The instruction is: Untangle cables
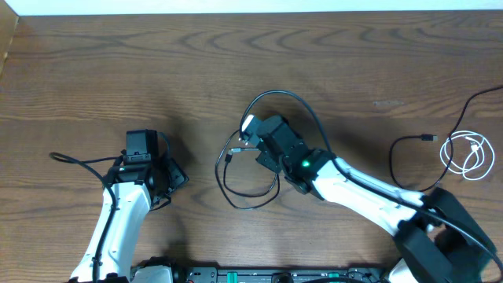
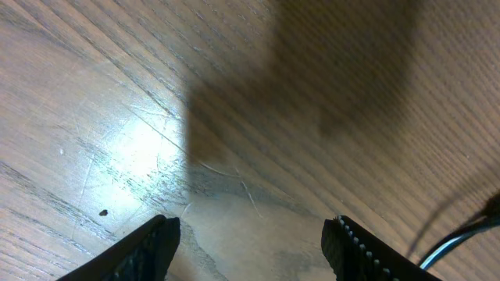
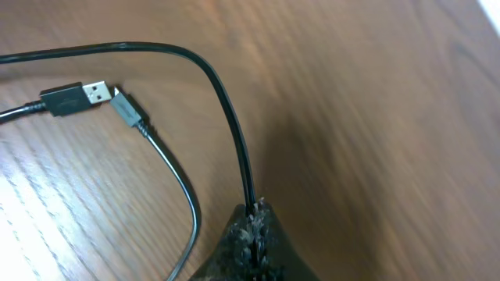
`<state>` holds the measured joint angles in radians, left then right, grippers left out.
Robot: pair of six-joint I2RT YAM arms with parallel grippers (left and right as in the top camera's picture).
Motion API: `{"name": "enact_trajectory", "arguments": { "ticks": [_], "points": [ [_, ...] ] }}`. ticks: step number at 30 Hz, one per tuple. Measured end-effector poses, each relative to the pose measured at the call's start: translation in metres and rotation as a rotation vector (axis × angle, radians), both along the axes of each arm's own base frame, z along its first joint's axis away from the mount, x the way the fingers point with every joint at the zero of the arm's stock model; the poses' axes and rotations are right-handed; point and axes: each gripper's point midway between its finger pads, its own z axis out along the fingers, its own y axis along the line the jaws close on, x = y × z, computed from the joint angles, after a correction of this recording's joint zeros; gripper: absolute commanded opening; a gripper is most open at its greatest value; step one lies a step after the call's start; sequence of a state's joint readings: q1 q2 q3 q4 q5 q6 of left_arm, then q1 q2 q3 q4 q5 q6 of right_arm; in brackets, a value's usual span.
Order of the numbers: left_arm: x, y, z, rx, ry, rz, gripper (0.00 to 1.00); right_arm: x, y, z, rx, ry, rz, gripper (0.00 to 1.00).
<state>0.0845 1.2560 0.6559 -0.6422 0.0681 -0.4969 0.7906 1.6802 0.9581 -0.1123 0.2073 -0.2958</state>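
The right end effector (image 3: 255, 212) is pressed narrow on a black cable (image 3: 226, 101). The cable comes out from between its fingertips, runs forward, and then bends away to the left. Ahead and to the left of this end effector, two ends lie on the worktop (image 3: 375, 94): a USB plug (image 3: 84, 94) and a small plug (image 3: 125, 109), and they almost touch each other. In the overhead view the same cable makes loose loops around this end effector, some in front of it and some beside it. A second black cable (image 1: 405, 149) and a coiled white cable (image 1: 468, 153) lie near each other, well apart from the right end effector and back beside its arm. The left end effector (image 2: 250, 242) is partly open over bare wood, well apart from all the cables.
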Motion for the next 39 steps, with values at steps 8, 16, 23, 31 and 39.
{"name": "enact_trajectory", "arguments": {
  "ticks": [8, 16, 23, 31, 39],
  "points": [
    [0.000, 0.000, 0.000, 0.000, 0.000, 0.000, 0.65, 0.010, -0.031, 0.013, -0.069, -0.065, -0.155, 0.01],
    [0.000, 0.000, 0.000, 0.000, 0.000, 0.000, 0.65, 0.027, -0.098, 0.023, -0.259, -0.180, -0.423, 0.01],
    [0.000, 0.000, 0.000, 0.000, 0.000, 0.000, 0.65, 0.035, -0.154, 0.034, -0.355, -0.242, -0.637, 0.01],
    [0.001, 0.000, 0.000, 0.000, -0.003, 0.000, 0.65, 0.041, -0.152, 0.024, -0.210, -0.164, -0.670, 0.01],
    [0.001, 0.000, 0.000, 0.000, -0.003, 0.000, 0.65, 0.032, -0.094, -0.001, 0.144, 0.124, -0.531, 0.01]
  ]
}}
